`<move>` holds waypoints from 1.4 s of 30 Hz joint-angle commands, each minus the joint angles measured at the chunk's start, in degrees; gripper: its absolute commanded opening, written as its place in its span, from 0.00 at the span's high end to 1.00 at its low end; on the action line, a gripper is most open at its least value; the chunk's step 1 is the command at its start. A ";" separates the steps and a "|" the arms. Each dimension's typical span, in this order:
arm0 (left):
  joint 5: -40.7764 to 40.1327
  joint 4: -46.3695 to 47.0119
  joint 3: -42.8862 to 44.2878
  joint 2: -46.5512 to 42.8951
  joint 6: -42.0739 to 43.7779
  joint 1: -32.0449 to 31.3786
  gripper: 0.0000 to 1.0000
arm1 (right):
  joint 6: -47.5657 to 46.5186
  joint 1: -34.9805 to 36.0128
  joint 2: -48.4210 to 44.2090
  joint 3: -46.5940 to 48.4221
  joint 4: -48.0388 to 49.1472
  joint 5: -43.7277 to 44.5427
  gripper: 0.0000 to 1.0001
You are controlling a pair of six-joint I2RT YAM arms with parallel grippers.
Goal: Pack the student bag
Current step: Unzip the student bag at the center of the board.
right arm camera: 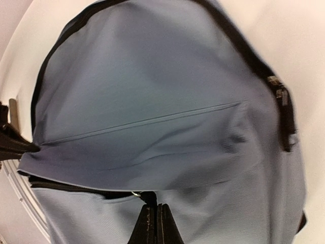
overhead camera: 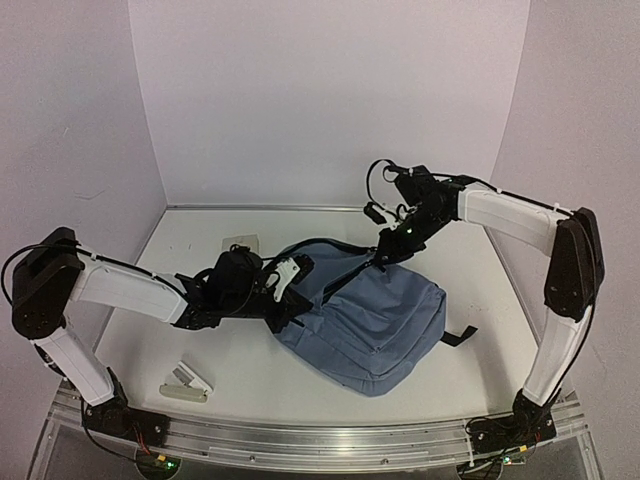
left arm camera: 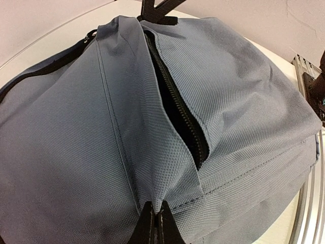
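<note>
Two-point hold on student bag [overhead camera: 380,320].
Fabric fold pinched by left gripper [left arm camera: 155,221]; zipper pull pinched by right gripper [right arm camera: 152,219].

The white table [overhead camera: 250,375] carries the blue-grey bag [overhead camera: 375,320] at its middle, toward the right. Near the front left corner lies a small white stapler-like thing [overhead camera: 186,384]; a pale flat card [overhead camera: 240,241] lies farther back

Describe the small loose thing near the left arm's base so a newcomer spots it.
Look at the white table, near-left corner, just right of the left arm's base. A small pale object lies there, left of the blue-grey bag. It is chunky and wedge-shaped, perhaps a stapler, unlike the flat pale card further back.
</note>
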 commanded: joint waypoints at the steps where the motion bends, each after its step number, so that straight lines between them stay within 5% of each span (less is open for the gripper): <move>1: 2.03 -0.27 -0.28 -1.29 -2.18 -1.36 1.00 | -4.08 -3.38 2.83 4.30 -0.59 6.79 1.00; 16: -0.94 -3.35 7.08 8.29 0.57 -9.85 1.00 | -8.22 -4.85 14.70 18.62 -0.52 18.31 1.00; 30: -1.71 -1.25 13.28 14.64 -4.83 -12.15 0.94 | -2.90 1.72 15.40 21.40 -1.03 0.74 1.00; 38: 0.96 -0.38 17.65 17.54 -7.94 -12.17 0.89 | -1.63 4.04 15.69 24.23 -0.31 3.00 1.00; 42: -2.07 -0.97 15.65 14.14 -10.03 -11.78 0.78 | -2.18 3.72 15.58 25.14 -0.31 9.19 0.83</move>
